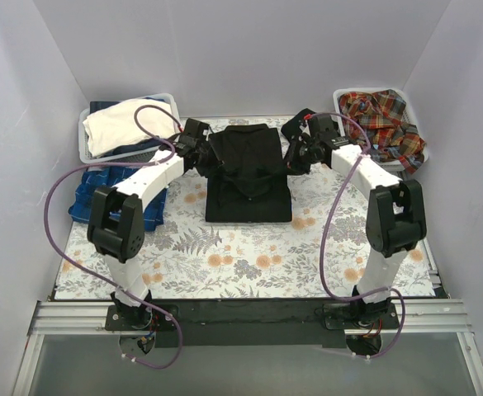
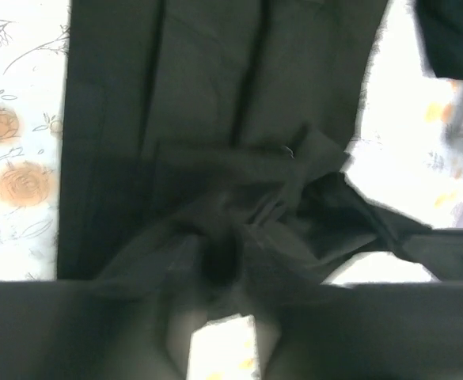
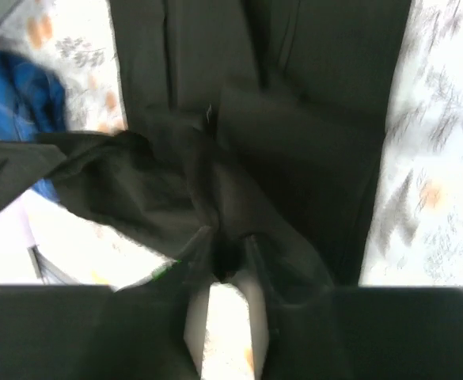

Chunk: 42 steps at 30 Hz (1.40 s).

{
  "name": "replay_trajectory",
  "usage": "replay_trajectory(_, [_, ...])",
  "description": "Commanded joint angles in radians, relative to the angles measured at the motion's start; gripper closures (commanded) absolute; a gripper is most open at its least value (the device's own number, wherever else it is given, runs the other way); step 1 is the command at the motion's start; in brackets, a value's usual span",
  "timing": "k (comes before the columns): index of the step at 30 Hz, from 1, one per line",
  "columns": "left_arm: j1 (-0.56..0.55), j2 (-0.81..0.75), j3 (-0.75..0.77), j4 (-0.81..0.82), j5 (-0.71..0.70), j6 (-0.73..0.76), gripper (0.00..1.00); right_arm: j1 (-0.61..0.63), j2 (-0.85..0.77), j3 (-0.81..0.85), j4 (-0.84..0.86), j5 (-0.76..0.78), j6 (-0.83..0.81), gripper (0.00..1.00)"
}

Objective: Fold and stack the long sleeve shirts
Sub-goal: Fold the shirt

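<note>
The black shirt [image 1: 249,177] lies partly folded in the middle back of the floral table. My left gripper [image 1: 205,157] is shut on its far left edge and lifts the cloth, which bunches between the jaws in the left wrist view [image 2: 215,261]. My right gripper [image 1: 295,157] is shut on its far right edge, the cloth pinched in the right wrist view [image 3: 227,253]. A blue-and-white checked shirt [image 1: 101,198] lies at the left. A red-orange plaid shirt [image 1: 381,120] fills the bin at the back right.
A white bin [image 1: 84,144] at the back left holds pale cloth [image 1: 125,124] over dark cloth. A white bin [image 1: 340,97] at the back right holds the plaid shirt. White walls close in on three sides.
</note>
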Motion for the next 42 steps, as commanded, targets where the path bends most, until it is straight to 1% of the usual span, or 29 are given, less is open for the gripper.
replay_trajectory(1, [0.012, 0.127, 0.094, -0.026, -0.068, 0.015, 0.55, -0.020, 0.126, 0.136, 0.018, 0.011, -0.001, 0.61])
replay_trajectory(2, [0.018, 0.147, 0.123, -0.044, -0.106, 0.011, 0.46, -0.023, 0.142, 0.177, 0.016, 0.012, 0.001, 0.55])
replay_trajectory(3, [0.021, 0.163, 0.138, -0.050, -0.118, 0.009, 0.43, -0.026, 0.157, 0.191, 0.016, 0.015, 0.007, 0.48])
replay_trajectory(4, [0.028, 0.184, 0.149, -0.055, -0.131, 0.004, 0.40, -0.034, 0.174, 0.203, 0.018, 0.015, 0.012, 0.46])
replay_trajectory(6, [0.043, 0.186, 0.175, -0.055, -0.142, 0.003, 0.35, -0.041, 0.180, 0.225, 0.016, 0.015, 0.015, 0.44])
replay_trajectory(10, [0.052, 0.143, 0.215, -0.064, -0.165, 0.030, 0.31, -0.046, 0.119, 0.194, -0.004, 0.061, -0.033, 0.44])
replay_trajectory(12, [0.054, 0.089, 0.195, -0.058, -0.177, 0.040, 0.30, -0.046, 0.073, 0.124, -0.005, 0.084, -0.083, 0.44])
replay_trajectory(14, [0.055, 0.045, 0.171, -0.038, -0.188, 0.047, 0.28, -0.042, -0.013, 0.059, 0.001, 0.139, -0.123, 0.44])
replay_trajectory(15, [0.055, 0.002, 0.154, -0.032, -0.191, 0.050, 0.28, -0.037, -0.071, -0.005, 0.005, 0.171, -0.137, 0.44])
replay_trajectory(18, [0.055, -0.076, 0.088, -0.023, -0.174, 0.061, 0.27, 0.003, -0.151, -0.082, 0.015, 0.196, -0.181, 0.45])
replay_trajectory(20, [0.055, -0.113, 0.017, -0.023, -0.136, 0.060, 0.27, 0.063, -0.170, -0.126, 0.009, 0.207, -0.203, 0.46])
replay_trajectory(21, [0.055, -0.130, -0.009, -0.023, -0.125, 0.057, 0.27, 0.092, -0.170, -0.134, 0.007, 0.207, -0.226, 0.47])
replay_trajectory(22, [0.055, -0.167, -0.041, -0.023, -0.114, 0.053, 0.27, 0.154, -0.164, -0.133, -0.007, 0.211, -0.238, 0.47])
replay_trajectory(23, [0.055, -0.182, -0.093, -0.024, -0.111, 0.043, 0.27, 0.187, -0.154, -0.127, -0.014, 0.215, -0.260, 0.48])
replay_trajectory(25, [0.055, -0.227, -0.142, -0.032, -0.114, 0.034, 0.27, 0.271, -0.112, -0.110, -0.034, 0.221, -0.266, 0.50])
replay_trajectory(26, [0.055, -0.236, -0.180, -0.044, -0.117, 0.023, 0.27, 0.291, -0.095, -0.096, -0.037, 0.218, -0.257, 0.52])
replay_trajectory(27, [0.055, -0.250, -0.196, -0.050, -0.116, 0.015, 0.27, 0.307, -0.060, -0.091, -0.037, 0.207, -0.248, 0.61])
replay_trajectory(29, [0.055, -0.285, -0.245, -0.065, -0.116, 0.001, 0.27, 0.334, -0.024, -0.076, -0.027, 0.178, -0.226, 0.72])
replay_trajectory(30, [0.055, -0.297, -0.257, -0.070, -0.117, -0.006, 0.27, 0.345, 0.015, -0.065, -0.022, 0.172, -0.223, 0.81])
replay_trajectory(33, [0.055, -0.349, -0.305, -0.085, -0.128, -0.012, 0.26, 0.371, 0.094, -0.009, -0.013, 0.173, -0.226, 0.91])
replay_trajectory(36, [0.055, -0.388, -0.320, -0.113, -0.143, -0.011, 0.26, 0.388, 0.174, 0.066, -0.020, 0.193, -0.228, 0.99])
replay_trajectory(42, [0.055, -0.441, -0.337, -0.154, -0.163, -0.002, 0.26, 0.388, 0.235, 0.116, 0.018, 0.234, -0.202, 0.99])
